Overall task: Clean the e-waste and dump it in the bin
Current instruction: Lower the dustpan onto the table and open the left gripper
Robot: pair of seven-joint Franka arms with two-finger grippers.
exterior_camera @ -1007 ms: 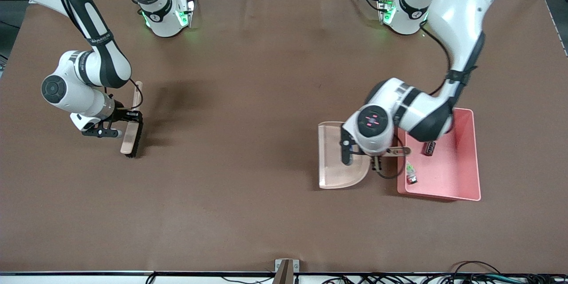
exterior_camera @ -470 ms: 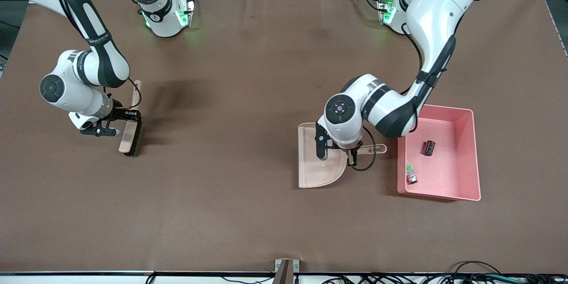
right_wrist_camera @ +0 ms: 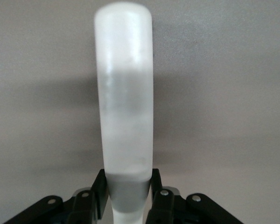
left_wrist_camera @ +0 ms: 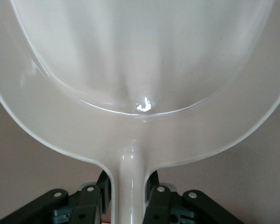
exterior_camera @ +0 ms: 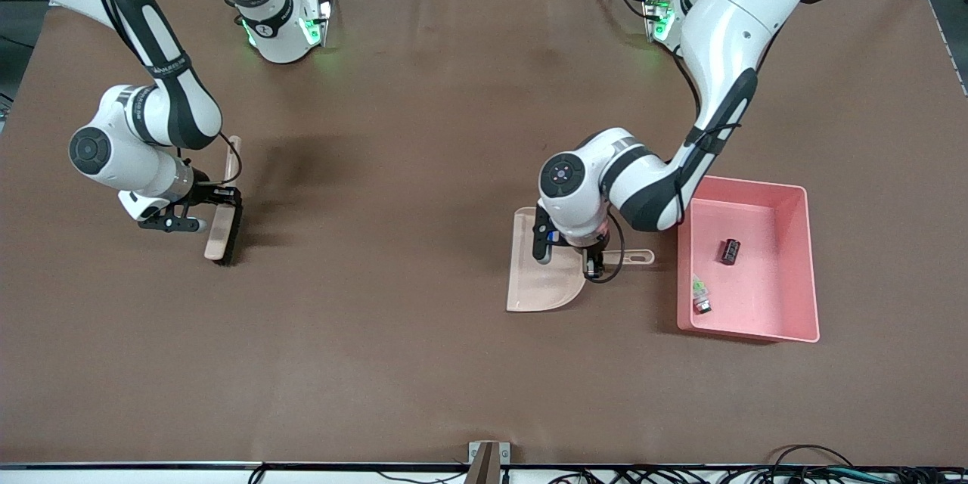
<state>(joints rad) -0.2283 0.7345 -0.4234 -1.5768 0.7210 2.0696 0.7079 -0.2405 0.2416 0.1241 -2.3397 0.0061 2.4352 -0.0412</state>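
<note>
Both e-waste parts in pink bin (exterior_camera: pixel 794 265): grey-white green-patched part (exterior_camera: pixel 700 295), black block (exterior_camera: pixel 730 251). Dumping looks done.

Left end effector (exterior_camera: pixel 594 266) pinching dustpan (exterior_camera: pixel 541 272) handle beside bin. Right end effector (exterior_camera: pixel 215 200) pinching brush (exterior_camera: pixel 224 221) near right arm's worktop end. Tools still to set down.

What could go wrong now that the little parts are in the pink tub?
Not much, but a few things might. The left gripper is shut on the dustpan by its thin handle, so the pan could twist or drop crookedly when let go. The left arm also reaches right past the bin, so a careless swing could bump it and shake the e-waste about. The right gripper, shut on the brush, might drag its bristles across the table.
</note>
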